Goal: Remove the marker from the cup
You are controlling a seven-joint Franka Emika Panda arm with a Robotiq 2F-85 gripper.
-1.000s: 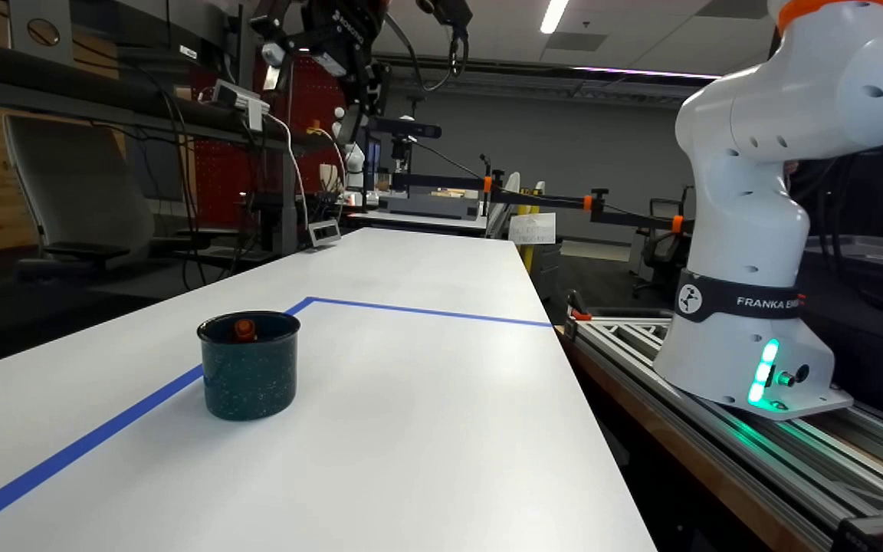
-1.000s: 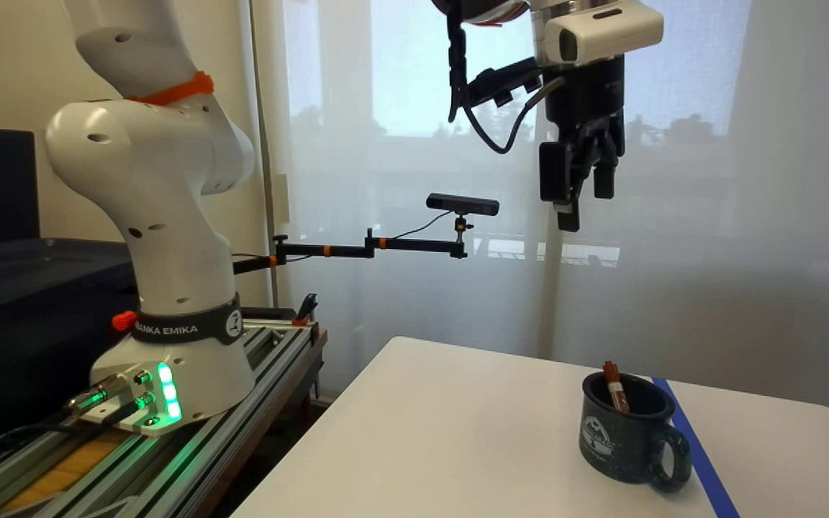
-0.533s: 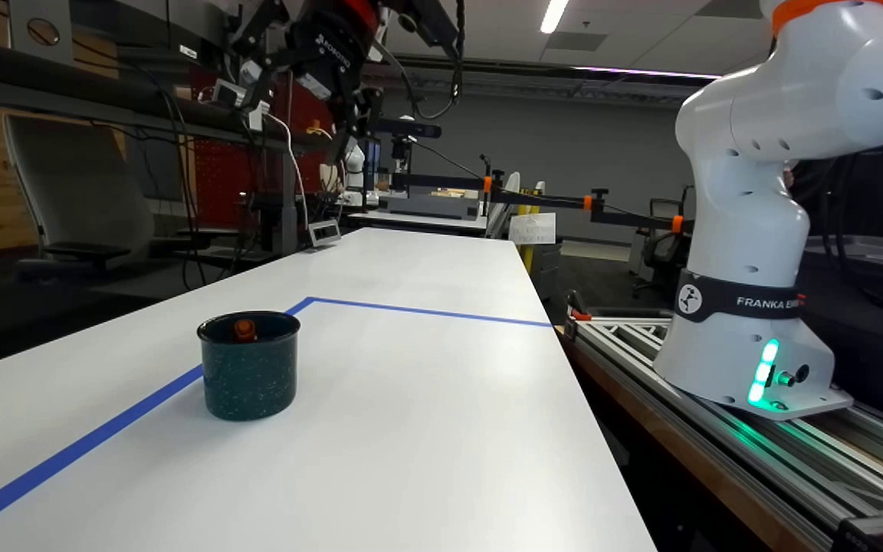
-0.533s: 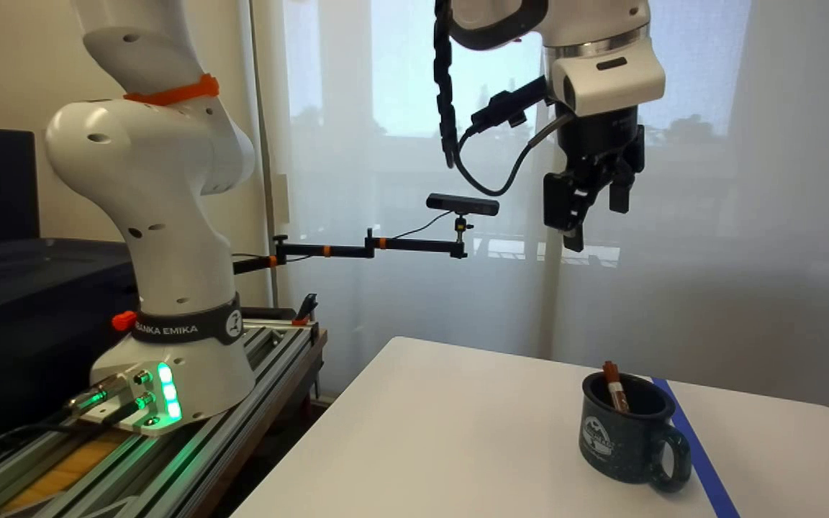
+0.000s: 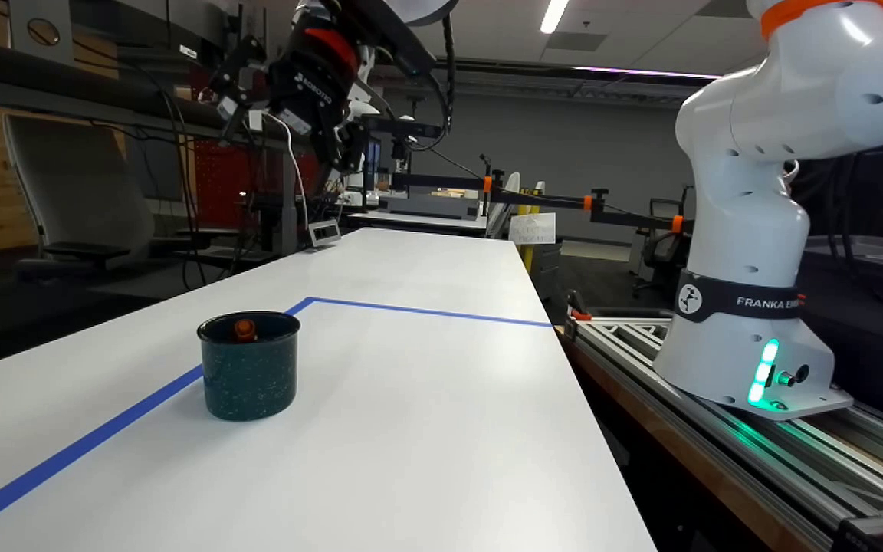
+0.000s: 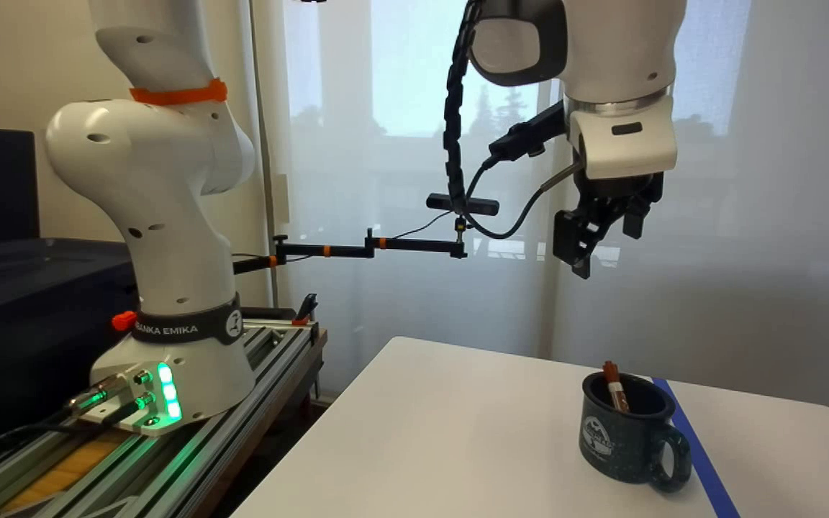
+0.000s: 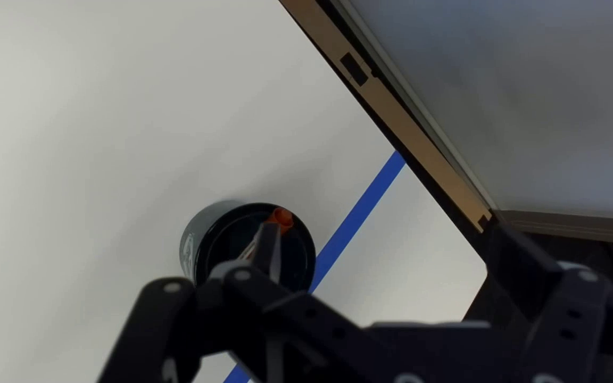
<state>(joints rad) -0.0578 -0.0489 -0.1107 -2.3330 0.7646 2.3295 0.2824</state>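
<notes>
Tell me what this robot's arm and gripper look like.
The arm is white and rounded, with an orange band, a black FRANKA EMIKA base band and a green light strip. The gripper is black, marked ROBOTIQ, with jointed fingers; a black cable loops nearby.

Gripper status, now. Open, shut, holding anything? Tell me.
Gripper: open wide, holding nothing; the marker leans inside the cup.

One cup (image 6: 629,439), one marker (image 6: 615,388), one end effector (image 6: 607,250).
</notes>
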